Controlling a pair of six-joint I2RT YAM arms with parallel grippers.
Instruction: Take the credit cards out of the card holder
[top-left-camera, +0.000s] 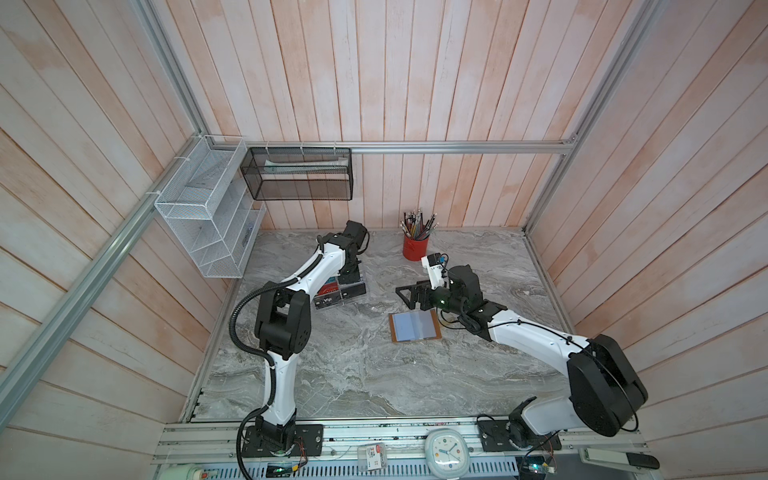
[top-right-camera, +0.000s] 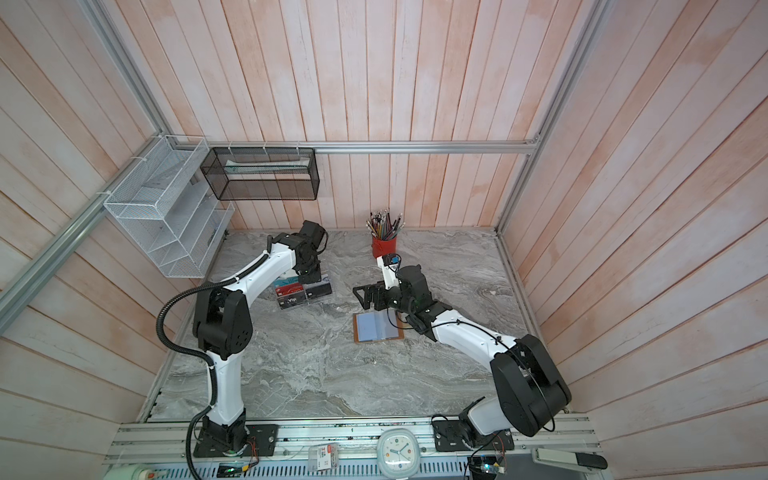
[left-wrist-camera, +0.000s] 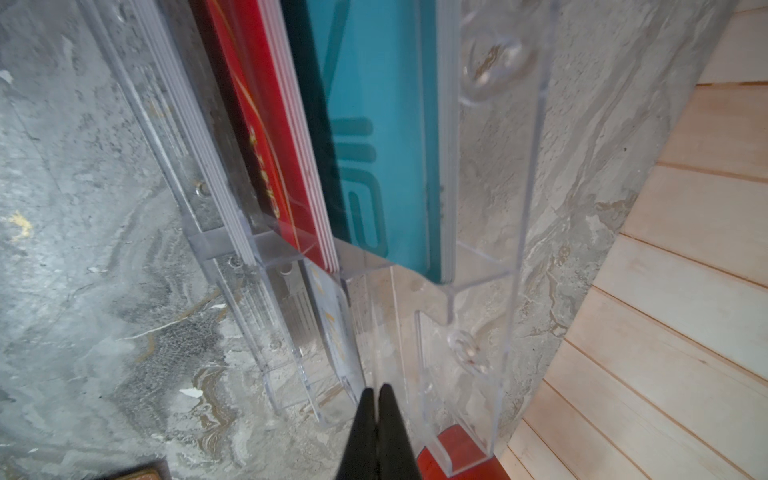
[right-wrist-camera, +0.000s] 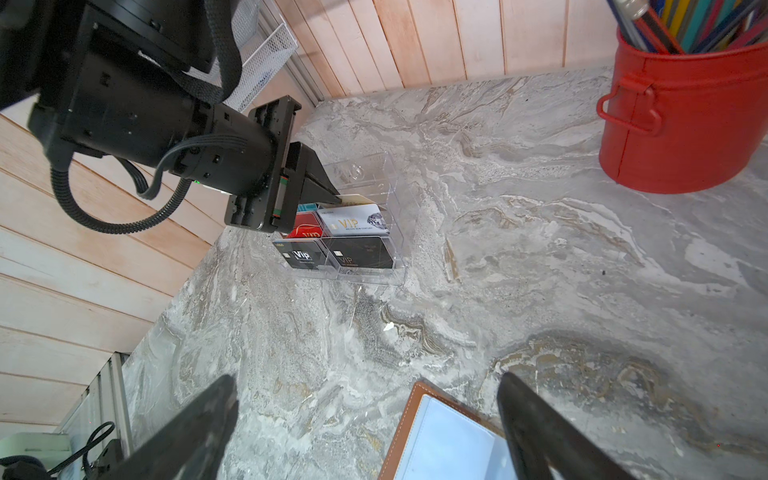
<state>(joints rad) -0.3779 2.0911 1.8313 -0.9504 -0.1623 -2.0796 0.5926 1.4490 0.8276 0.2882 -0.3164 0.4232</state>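
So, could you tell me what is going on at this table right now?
Two robot arms are working on emptying a card holder, which lies open on the marble table, its pale sleeves showing no card. The right gripper hangs open close by it, holding nothing. The left gripper is shut, with a card between its fingertips, down at the clear acrylic rack, where several cards stand in the slots.
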